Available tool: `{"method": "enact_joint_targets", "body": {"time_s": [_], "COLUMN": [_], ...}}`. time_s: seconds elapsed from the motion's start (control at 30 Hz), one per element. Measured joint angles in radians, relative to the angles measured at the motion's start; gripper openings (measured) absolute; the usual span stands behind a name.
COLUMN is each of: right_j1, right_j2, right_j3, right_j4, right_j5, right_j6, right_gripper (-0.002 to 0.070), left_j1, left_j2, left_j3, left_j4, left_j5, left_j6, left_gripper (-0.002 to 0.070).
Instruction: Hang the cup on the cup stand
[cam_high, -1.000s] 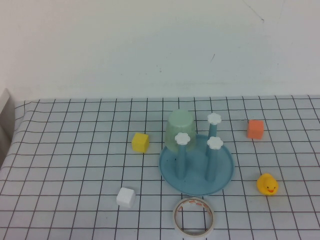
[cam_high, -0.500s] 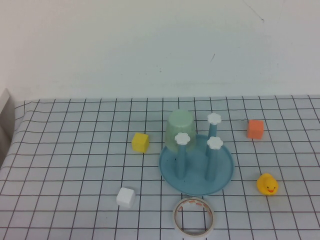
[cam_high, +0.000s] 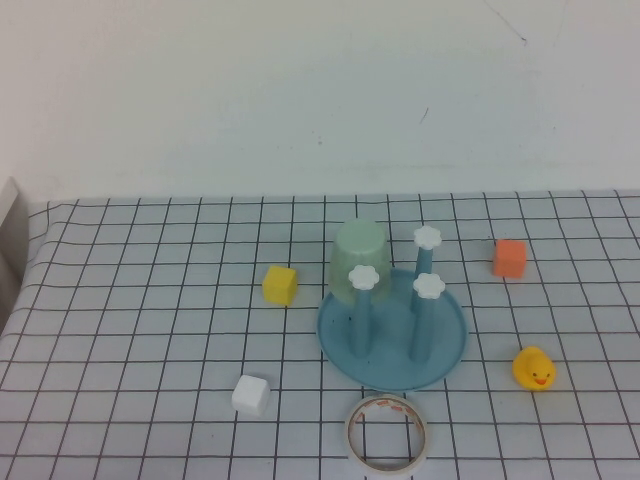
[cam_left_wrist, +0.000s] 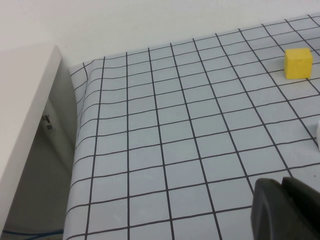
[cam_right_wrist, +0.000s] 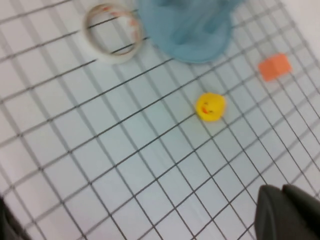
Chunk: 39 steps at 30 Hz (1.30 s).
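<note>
The pale mint-green cup (cam_high: 357, 262) sits upside down over the back-left peg of the cup stand (cam_high: 445, 345), a round blue dish with white flower-capped pegs. Three other pegs stand bare. In the right wrist view the stand (cam_right_wrist: 190, 30) shows only as a blurred blue shape. Neither arm appears in the high view. My left gripper (cam_left_wrist: 281, 182) is shut and holds nothing, hovering over the checked cloth well to the left of the stand. My right gripper (cam_right_wrist: 283, 189) is also shut and holds nothing, above the cloth on the near right, past the duck.
A white tape ring (cam_high: 388, 432) lies just in front of the stand. A yellow cube (cam_high: 281, 284) and a white cube (cam_high: 251, 394) lie to its left, an orange cube (cam_high: 510, 257) and a yellow duck (cam_high: 534, 368) to its right. A white cabinet (cam_left_wrist: 25, 115) borders the table's left edge.
</note>
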Motion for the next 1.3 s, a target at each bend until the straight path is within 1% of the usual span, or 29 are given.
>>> {"method": "enact_joint_targets", "body": {"time_s": [0.1,0.17,0.27,0.4,0.5,0.57,0.67,0.73,0.83,0.9,1.03,1.3], "right_j1": [-0.128,-0.226,-0.388,-0.609,-0.744,-0.818,-0.913,-0.951,-0.966,-0.97,-0.97,-0.97], "right_j2": [-0.065,-0.114,-0.196,-0.301,-0.375,-0.418,-0.48,-0.518,-0.547,-0.557,-0.557,-0.575], "right_j3": [0.008,0.033,0.117,0.309,0.459,0.546,0.658,0.726,0.784,0.788,0.788,0.784], "right_j4": [0.049,0.076,0.112,0.166,0.206,0.228,0.241,0.242,0.243,0.245,0.247,0.247], "right_j5": [-0.041,-0.113,-0.316,-0.612,-0.795,-0.887,-0.945,-0.96,-0.945,-0.859,-0.784,-0.75], "right_j6": [0.001,0.001,0.004,0.004,0.004,0.004,0.004,0.004,0.004,0.004,0.004,0.062], "right_gripper": [-0.0001,-0.0001,-0.0001,-0.0001,-0.0001,-0.0001,-0.0001,-0.0001,-0.0001,-0.0001,-0.0001,-0.0001], "left_j1": [0.0,0.0,0.0,0.0,0.0,0.0,0.0,0.0,0.002,0.002,0.002,0.002], "left_j2": [0.0,0.0,0.0,0.0,0.0,0.0,0.0,0.0,0.0,0.0,0.0,0.0], "left_j3": [0.0,0.0,0.0,0.0,0.0,0.0,0.0,0.0,0.0,0.0,0.0,0.0], "left_j4": [0.0,0.0,0.0,-0.002,-0.002,-0.002,-0.002,-0.002,-0.002,-0.002,-0.002,-0.002], "left_j5": [0.0,0.0,0.0,0.0,0.0,0.0,0.0,0.0,0.0,0.0,0.0,0.0], "left_j6": [0.0,0.0,0.0,0.0,0.0,0.0,0.0,0.0,0.0,0.003,0.003,0.003], "left_gripper": [-0.0001,-0.0001,-0.0001,-0.0001,-0.0001,-0.0001,-0.0001,-0.0001,-0.0001,-0.0001,-0.0001,-0.0001]}}
